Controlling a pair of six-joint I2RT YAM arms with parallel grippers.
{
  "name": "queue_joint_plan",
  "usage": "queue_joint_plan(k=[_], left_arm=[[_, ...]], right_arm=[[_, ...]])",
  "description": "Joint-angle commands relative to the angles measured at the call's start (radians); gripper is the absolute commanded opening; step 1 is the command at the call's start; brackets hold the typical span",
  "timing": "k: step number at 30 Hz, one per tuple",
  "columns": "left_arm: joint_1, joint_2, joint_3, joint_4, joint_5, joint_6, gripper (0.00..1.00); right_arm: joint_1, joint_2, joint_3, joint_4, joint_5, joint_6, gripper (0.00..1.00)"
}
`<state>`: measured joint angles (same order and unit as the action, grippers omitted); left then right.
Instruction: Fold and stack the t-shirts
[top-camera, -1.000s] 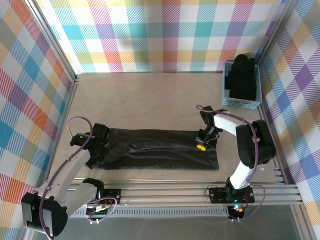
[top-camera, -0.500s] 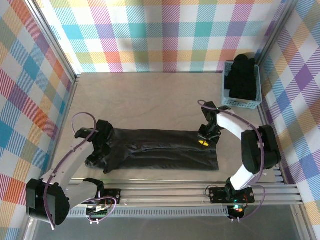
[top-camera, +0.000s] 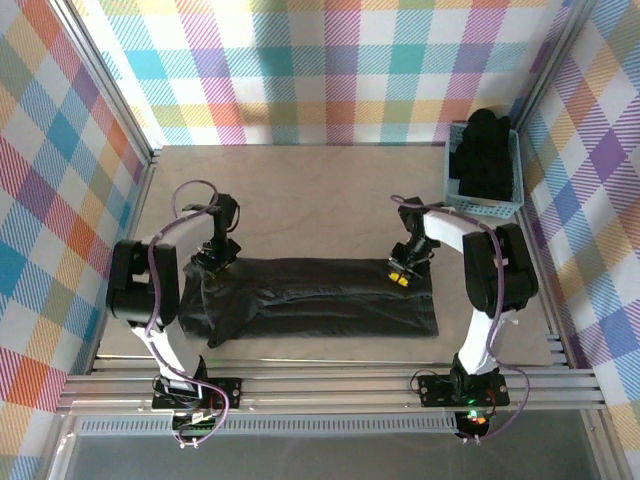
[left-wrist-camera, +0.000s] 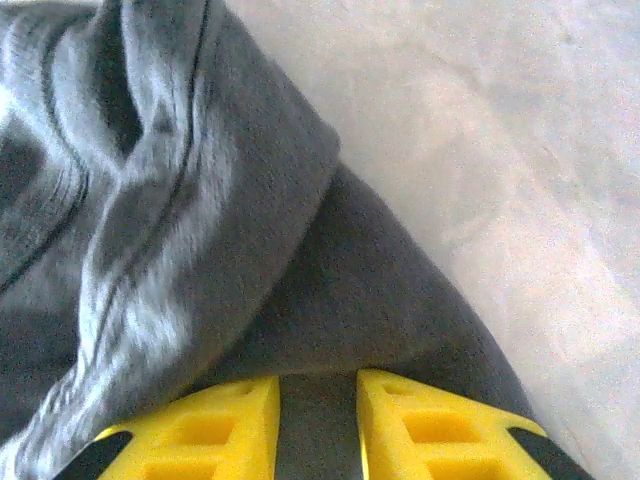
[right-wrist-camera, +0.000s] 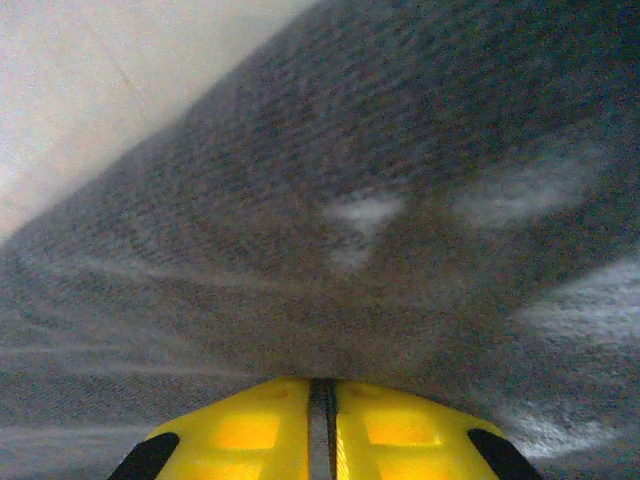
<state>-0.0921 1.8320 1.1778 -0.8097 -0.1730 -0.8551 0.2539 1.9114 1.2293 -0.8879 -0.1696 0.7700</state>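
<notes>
On table (top-camera: 300, 190), black t-shirt (top-camera: 320, 300) laid wide, L hand (top-camera: 212, 262) & R hand (top-camera: 402, 277) near far corners

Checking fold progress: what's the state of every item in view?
t-shirt, folded into a long strip, lying flat.
left gripper, jaws narrow, cloth between; grip unclear.
right gripper, slightly open, resting on t-shirt near its far right corner.
basket, upright, filled with black clothes.
</notes>
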Motion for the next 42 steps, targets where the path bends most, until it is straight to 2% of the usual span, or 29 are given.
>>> queue_joint_plan(k=[1, 3, 7, 13, 15, 17, 20, 22, 25, 27, 30, 35, 38, 42], left_arm=[[0.060, 0.061, 0.077, -0.011, -0.027, 0.063, 0.24], [0.087, 0.092, 0.101, 0.034, -0.009, 0.102, 0.24], [0.106, 0.187, 0.198, 0.210, 0.134, 0.180, 0.24], [0.121, 0.370, 0.520, 0.135, 0.130, 0.191, 0.25], [0.120, 0.363, 0.567, 0.124, 0.113, 0.180, 0.29], [0.107, 0.308, 0.566, 0.145, 0.112, 0.175, 0.39], [0.075, 0.175, 0.462, 0.241, 0.144, 0.220, 0.43], [0.066, 0.087, 0.337, 0.352, 0.247, 0.254, 0.45], [0.066, 0.032, 0.175, 0.476, 0.421, 0.296, 0.44], [0.062, 0.050, 0.140, 0.483, 0.511, 0.342, 0.43], [0.047, 0.056, 0.101, 0.489, 0.573, 0.430, 0.42], [0.037, 0.093, 0.091, 0.440, 0.572, 0.519, 0.42], [0.031, 0.107, 0.077, 0.455, 0.604, 0.521, 0.43], [0.010, 0.074, 0.051, 0.434, 0.594, 0.533, 0.39]], right_arm=[[-0.041, 0.093, 0.066, -0.004, 0.044, -0.001, 0.13], [-0.057, 0.128, 0.113, -0.012, 0.047, -0.002, 0.13], [-0.086, 0.228, 0.262, -0.032, 0.040, -0.010, 0.13], [-0.112, 0.387, 0.566, -0.094, 0.063, -0.059, 0.14], [-0.114, 0.411, 0.647, -0.106, 0.058, -0.100, 0.14], [-0.107, 0.390, 0.684, -0.096, 0.044, -0.139, 0.19], [-0.080, 0.291, 0.654, -0.029, 0.022, -0.213, 0.34], [-0.053, 0.197, 0.594, 0.048, -0.004, -0.256, 0.46], [-0.018, 0.087, 0.492, 0.163, -0.114, -0.277, 0.55], [0.005, 0.039, 0.442, 0.213, -0.185, -0.272, 0.56], [0.037, -0.012, 0.390, 0.241, -0.248, -0.263, 0.58], [0.055, -0.091, 0.316, 0.257, -0.268, -0.227, 0.58], [0.057, -0.111, 0.305, 0.242, -0.281, -0.216, 0.57], [0.059, -0.131, 0.287, 0.231, -0.266, -0.215, 0.57]])
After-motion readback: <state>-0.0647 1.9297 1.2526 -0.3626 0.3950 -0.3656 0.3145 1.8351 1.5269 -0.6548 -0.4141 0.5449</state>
